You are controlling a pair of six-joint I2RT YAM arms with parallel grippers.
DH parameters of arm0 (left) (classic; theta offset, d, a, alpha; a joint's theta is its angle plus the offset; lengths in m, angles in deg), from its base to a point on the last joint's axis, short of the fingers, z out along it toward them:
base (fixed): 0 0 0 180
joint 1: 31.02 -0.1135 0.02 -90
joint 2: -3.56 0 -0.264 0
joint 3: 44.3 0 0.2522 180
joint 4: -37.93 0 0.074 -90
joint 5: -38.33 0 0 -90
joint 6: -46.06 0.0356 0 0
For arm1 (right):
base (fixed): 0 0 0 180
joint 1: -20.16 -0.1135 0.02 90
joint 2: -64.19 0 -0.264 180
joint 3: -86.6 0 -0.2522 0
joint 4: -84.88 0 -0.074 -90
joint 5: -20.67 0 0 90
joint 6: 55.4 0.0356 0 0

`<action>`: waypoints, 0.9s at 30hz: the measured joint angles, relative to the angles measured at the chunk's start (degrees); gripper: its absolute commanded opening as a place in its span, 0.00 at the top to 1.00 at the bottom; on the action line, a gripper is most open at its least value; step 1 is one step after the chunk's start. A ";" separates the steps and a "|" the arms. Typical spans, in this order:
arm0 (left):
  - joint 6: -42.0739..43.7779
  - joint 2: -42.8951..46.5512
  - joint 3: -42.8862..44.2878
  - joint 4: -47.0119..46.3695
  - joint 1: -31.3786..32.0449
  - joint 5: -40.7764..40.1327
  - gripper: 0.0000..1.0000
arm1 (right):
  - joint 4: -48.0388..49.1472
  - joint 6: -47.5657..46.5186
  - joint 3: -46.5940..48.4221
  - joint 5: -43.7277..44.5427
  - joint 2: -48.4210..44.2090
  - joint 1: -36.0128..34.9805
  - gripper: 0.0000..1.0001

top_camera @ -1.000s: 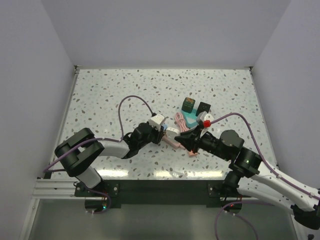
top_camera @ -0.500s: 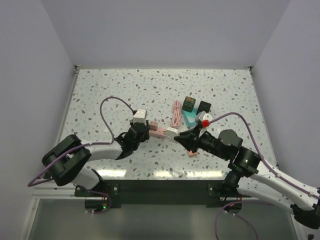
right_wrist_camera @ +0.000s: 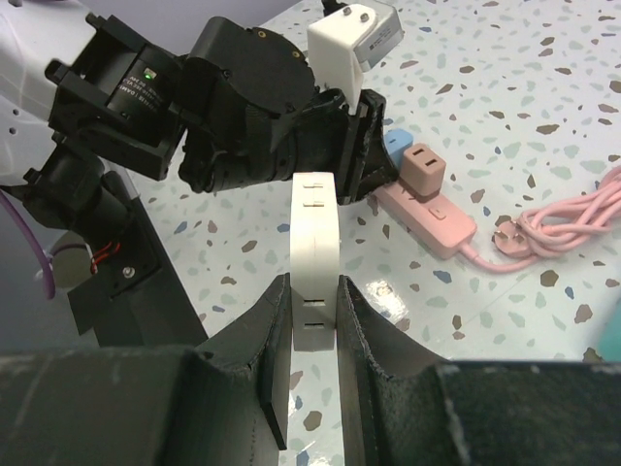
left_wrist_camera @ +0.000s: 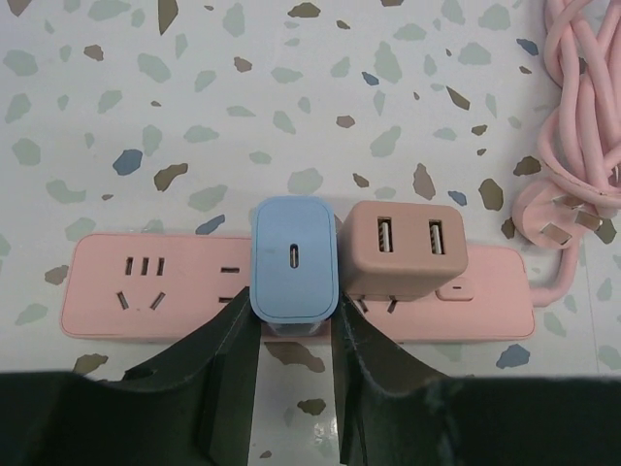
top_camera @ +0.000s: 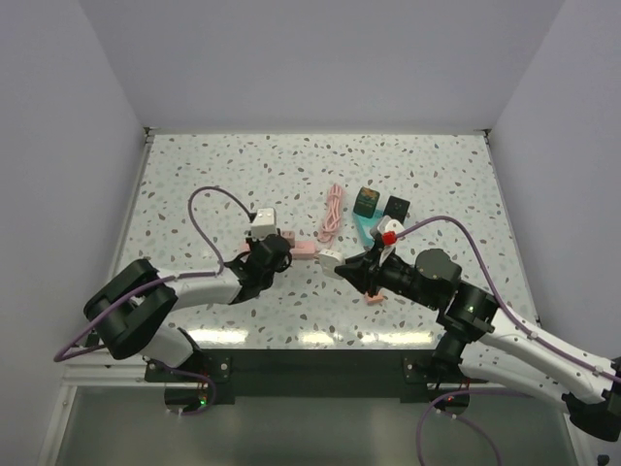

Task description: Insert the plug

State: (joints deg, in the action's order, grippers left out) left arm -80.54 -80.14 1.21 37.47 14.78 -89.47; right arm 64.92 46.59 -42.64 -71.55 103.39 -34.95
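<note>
- Nearest the arm bases, we saw a small pink piece lying on the speckled table, just beside the right arm; we could not tell what it was.
- The right gripper was closed to a narrow gap on the plug. Its two fingers pressed the flat sides of the off-white block, which stood on edge between them.
- From above, the plug sat at the tip of the right gripper, near the right end of the pink power strip and not seated in any socket. We could not tell whether it touched the strip.
- The left gripper faced it from the other side. Its dark fingers were closed against the near end of a blue adapter.
- That blue adapter stood on the middle of the strip, and a tan USB adapter was just beside it on the right, touching or nearly so.
- One socket group at the strip's left end lay bare.
- A coiled pink cable ran from the strip's right end and lay farther out on the table.
- Beyond the right gripper lay a teal piece, with a green cube and a black cube side by side at its far edge.
</note>
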 measured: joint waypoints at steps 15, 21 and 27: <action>0.02 10.43 -4.83 0.96 7.48 7.02 0.00 | -0.02 0.00 0.00 0.24 0.48 0.00 1.00; 5.03 27.56 -12.04 -0.02 5.51 5.84 0.00 | 0.02 0.00 0.00 0.22 1.84 0.00 1.00; 11.87 27.71 -17.99 -6.95 -6.93 11.56 0.00 | 0.13 0.02 0.00 0.15 2.86 0.02 1.00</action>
State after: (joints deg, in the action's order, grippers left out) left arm -68.67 -52.43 -16.78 30.52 7.85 -77.90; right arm 65.05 46.61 -42.64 -71.40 106.26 -34.93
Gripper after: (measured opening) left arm 0.997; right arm 0.229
